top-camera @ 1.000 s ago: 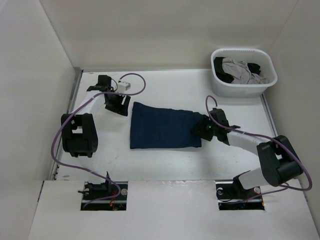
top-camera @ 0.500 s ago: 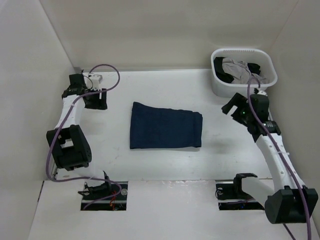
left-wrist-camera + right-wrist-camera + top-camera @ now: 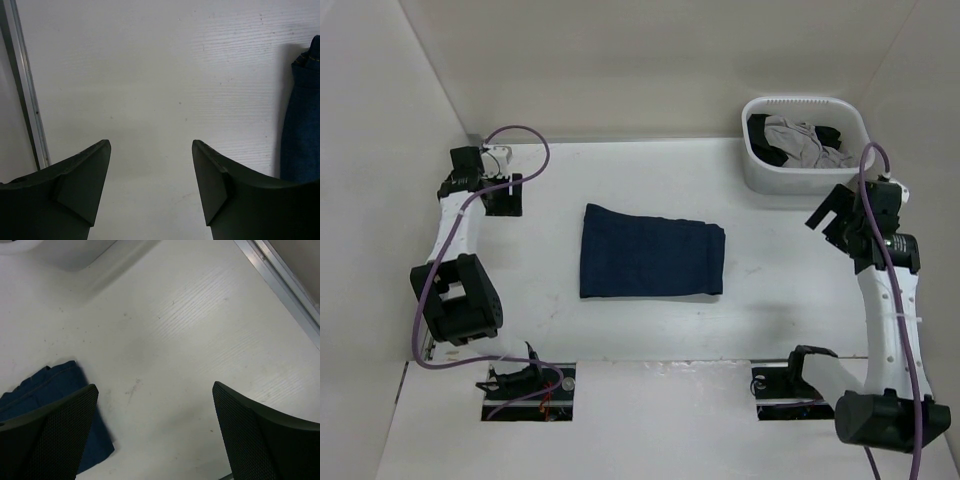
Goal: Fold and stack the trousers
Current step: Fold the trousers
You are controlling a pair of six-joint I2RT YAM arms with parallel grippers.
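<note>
The trousers [image 3: 651, 252] lie folded into a flat dark navy rectangle in the middle of the table. My left gripper [image 3: 503, 196] is far to their left by the back-left corner, open and empty. In the left wrist view the left gripper [image 3: 151, 145] faces bare table, with the trousers [image 3: 301, 125] at the right edge. My right gripper [image 3: 832, 218] is well off to the right of them, below the basket, open wide and empty. The right wrist view has the right gripper [image 3: 155, 387] over bare table and a corner of the trousers [image 3: 60, 385] at the lower left.
A white basket [image 3: 807, 177] at the back right holds a grey garment [image 3: 802, 141] and a black one [image 3: 832, 134]. Metal rails edge the table on the left [image 3: 26, 90] and on the right [image 3: 285, 282]. White walls enclose the table.
Both arms have pulled away from the trousers: the left toward the back-left corner, the right out to the right side. The right gripper let go of the folded edge and opened wide.
</note>
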